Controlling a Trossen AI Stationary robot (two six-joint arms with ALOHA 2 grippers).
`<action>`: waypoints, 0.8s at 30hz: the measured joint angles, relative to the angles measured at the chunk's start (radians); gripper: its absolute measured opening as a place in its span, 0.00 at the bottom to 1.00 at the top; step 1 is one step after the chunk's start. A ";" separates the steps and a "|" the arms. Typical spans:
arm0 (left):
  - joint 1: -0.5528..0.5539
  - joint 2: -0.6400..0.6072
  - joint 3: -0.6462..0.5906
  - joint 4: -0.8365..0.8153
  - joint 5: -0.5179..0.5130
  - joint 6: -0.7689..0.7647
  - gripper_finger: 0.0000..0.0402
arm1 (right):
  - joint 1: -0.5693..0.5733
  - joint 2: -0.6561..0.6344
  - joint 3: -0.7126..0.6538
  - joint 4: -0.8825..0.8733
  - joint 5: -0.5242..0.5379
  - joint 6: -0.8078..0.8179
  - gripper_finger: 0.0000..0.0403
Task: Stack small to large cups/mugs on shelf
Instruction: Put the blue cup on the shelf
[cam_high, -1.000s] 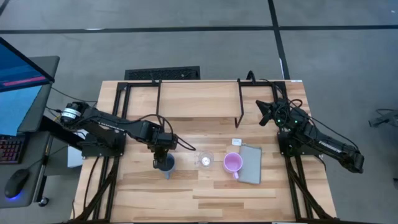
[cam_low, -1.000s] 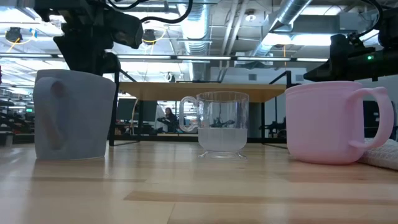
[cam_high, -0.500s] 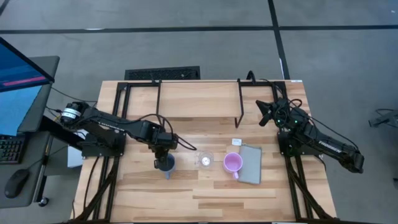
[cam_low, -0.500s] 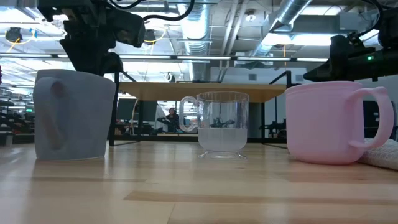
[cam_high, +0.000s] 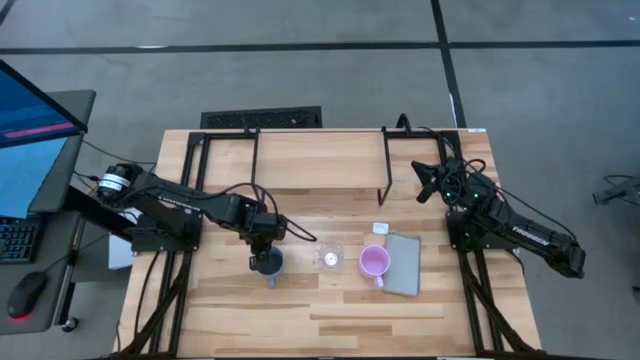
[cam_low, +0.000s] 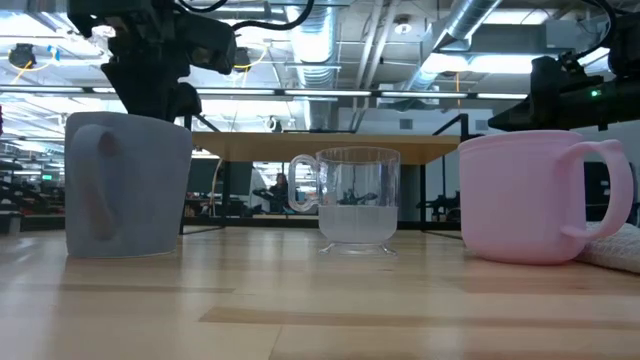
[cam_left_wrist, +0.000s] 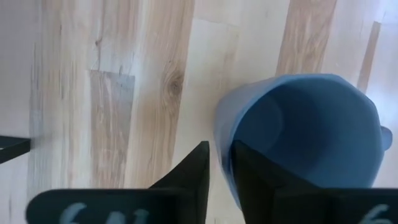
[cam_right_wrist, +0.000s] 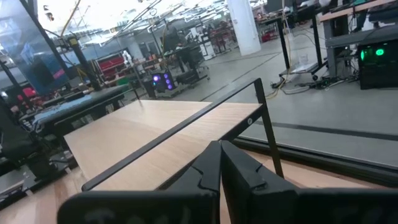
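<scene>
On the tabletop (cam_high: 330, 310), the left claw (cam_high: 262, 252) straddles the blue mug (cam_high: 267, 265) rim at its 12 o'clock edge. Right claw (cam_high: 425, 182), fingers together, empty, waits beside the shelf (cam_high: 315, 160) at 3 o'clock.

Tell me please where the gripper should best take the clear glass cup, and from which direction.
Probably by the rim, from straight above: the clear glass cup stands upright with its mouth open, one finger inside and one outside. Avoid its small handle, and keep the fingers away from the neighbouring mugs.
</scene>
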 joint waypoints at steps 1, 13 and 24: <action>0.000 0.000 0.000 0.000 -0.001 0.000 0.16 | 0.000 0.000 0.000 0.000 0.000 0.000 0.08; 0.000 0.016 0.000 0.000 0.008 -0.007 0.21 | 0.000 0.000 0.000 0.000 0.000 0.000 0.08; 0.000 0.130 0.000 0.023 0.043 0.034 0.19 | -0.010 0.013 0.000 -0.002 0.001 0.000 0.08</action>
